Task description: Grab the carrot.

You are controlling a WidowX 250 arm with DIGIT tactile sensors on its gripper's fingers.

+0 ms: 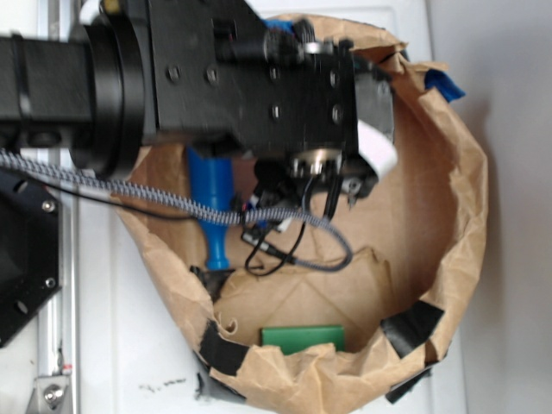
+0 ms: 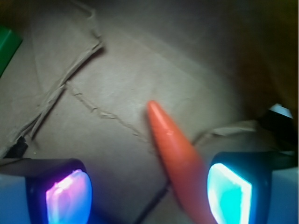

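In the wrist view the orange carrot (image 2: 175, 149) lies on the brown paper floor with its tip pointing away from me. Its thicker part runs down between my fingers, much nearer the right, cyan-lit pad (image 2: 229, 196) than the left, purple-lit pad (image 2: 70, 198). My gripper (image 2: 149, 196) is open, with a wide gap left of the carrot. Whether the right pad touches the carrot I cannot tell. In the exterior view the black arm (image 1: 250, 78) reaches over the paper bag (image 1: 448, 216) and hides the carrot.
A blue bottle-shaped toy (image 1: 211, 198) lies inside the bag at its left, partly under the arm. A flat green block (image 1: 304, 336) rests near the bag's front wall, and its corner (image 2: 7, 44) shows in the wrist view. Cables (image 1: 293, 241) hang below the wrist.
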